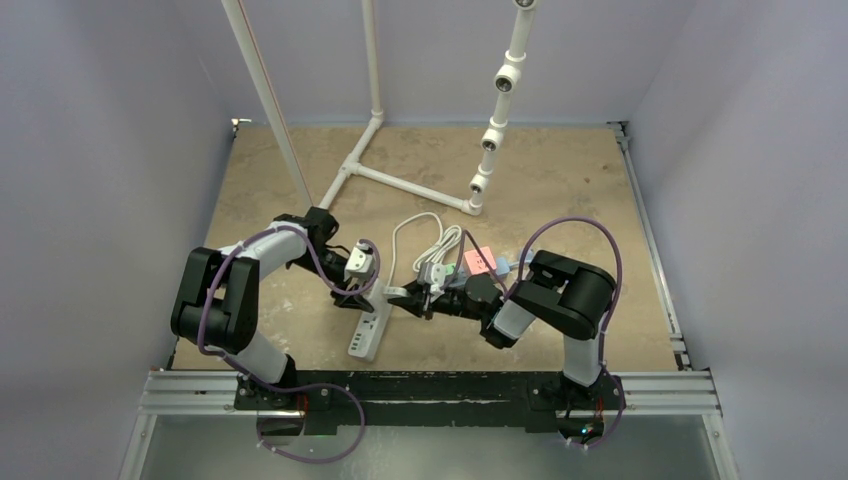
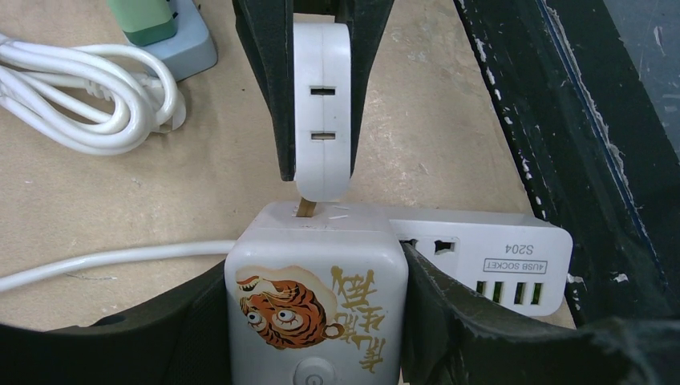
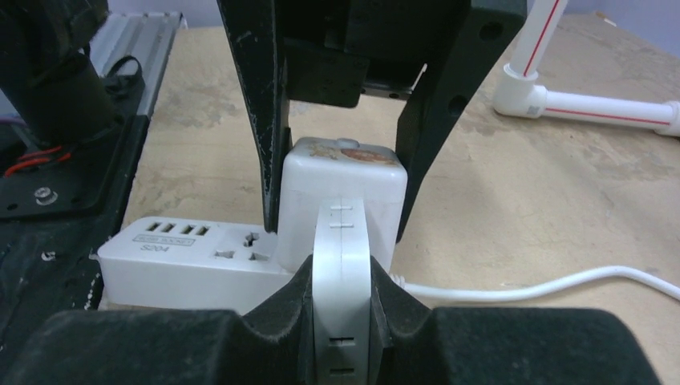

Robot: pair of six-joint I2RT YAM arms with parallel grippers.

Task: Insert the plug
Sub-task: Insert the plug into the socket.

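Observation:
The plug (image 2: 322, 104) is a flat white body with my right gripper (image 3: 342, 321) shut on its two sides. Its brass prong (image 2: 306, 208) touches a side face of a white cube socket (image 2: 317, 297) with a tiger sticker; I cannot tell how deep it sits. My left gripper (image 2: 317, 321) is shut on the cube's two sides. In the right wrist view the plug (image 3: 342, 273) stands right in front of the cube (image 3: 341, 188). From above, both grippers meet left of centre, left gripper (image 1: 358, 262) facing right gripper (image 1: 425, 297).
A white power strip (image 2: 497, 253) with USB ports lies just beside the cube. A coiled white cable (image 2: 88, 96) and a green-and-blue adapter (image 2: 156, 24) lie behind. A white PVC pipe frame (image 1: 400, 180) stands at the back. A pink block (image 1: 480, 261) lies by the right arm.

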